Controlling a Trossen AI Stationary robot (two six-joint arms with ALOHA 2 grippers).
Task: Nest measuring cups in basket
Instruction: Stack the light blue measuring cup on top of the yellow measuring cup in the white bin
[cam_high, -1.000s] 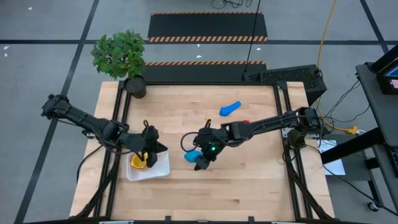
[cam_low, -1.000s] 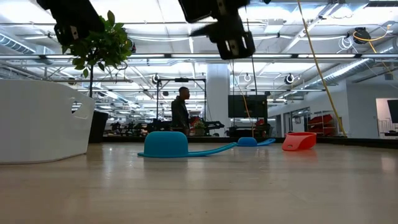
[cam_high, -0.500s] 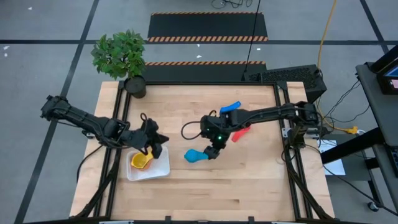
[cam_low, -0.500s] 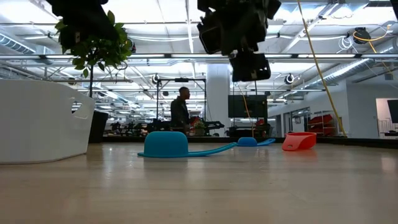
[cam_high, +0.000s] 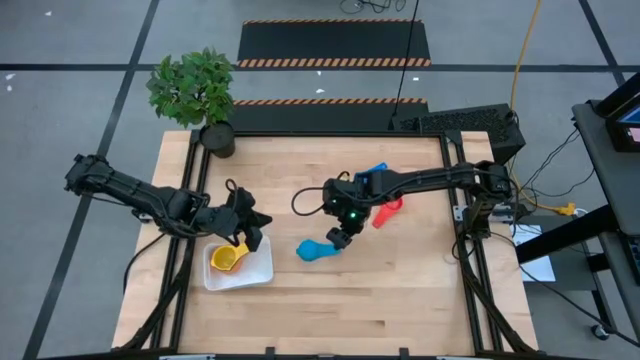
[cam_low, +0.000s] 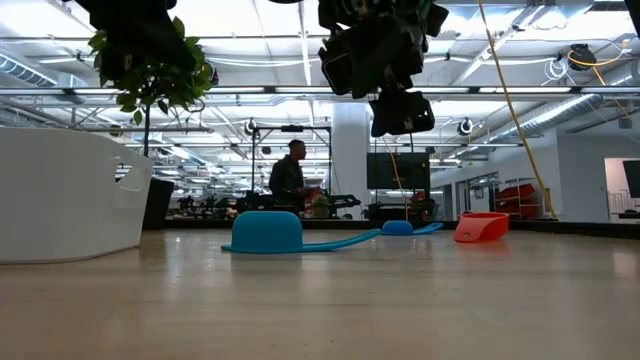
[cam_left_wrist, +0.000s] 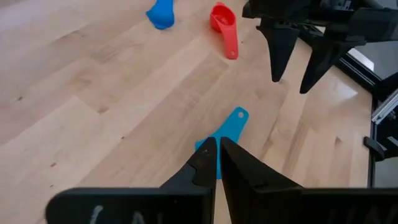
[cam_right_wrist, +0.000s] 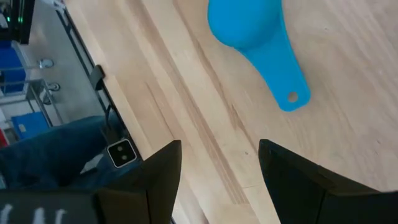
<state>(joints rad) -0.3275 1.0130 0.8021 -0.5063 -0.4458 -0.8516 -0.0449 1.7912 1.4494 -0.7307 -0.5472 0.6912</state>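
A light blue measuring cup (cam_high: 318, 249) lies bowl-down on its rim in the middle of the table (cam_low: 268, 232). My right gripper (cam_high: 338, 238) hangs open just to its right, above its handle (cam_right_wrist: 289, 93), clear of it. The white basket (cam_high: 258, 270) sits near the table's left side with a yellow cup (cam_high: 227, 259) inside. My left gripper (cam_high: 252, 228) hovers shut over the basket's far edge, holding nothing (cam_left_wrist: 217, 152). A red cup (cam_high: 387, 212) and a dark blue cup (cam_high: 372, 174) lie farther right, the dark blue one partly under my right arm.
A potted plant (cam_high: 195, 95) stands at the table's far left corner. The near half of the table (cam_high: 380, 310) is bare wood. In the low view the basket's white wall (cam_low: 70, 195) fills the left side, and a person (cam_low: 290, 180) stands in the room behind.
My right gripper has come down from over the light blue cup's bowl and moved toward the table's right and far side, uncovering the cup, which stays put. My left gripper has shifted from over the yellow cup in the basket toward the table's far edge.
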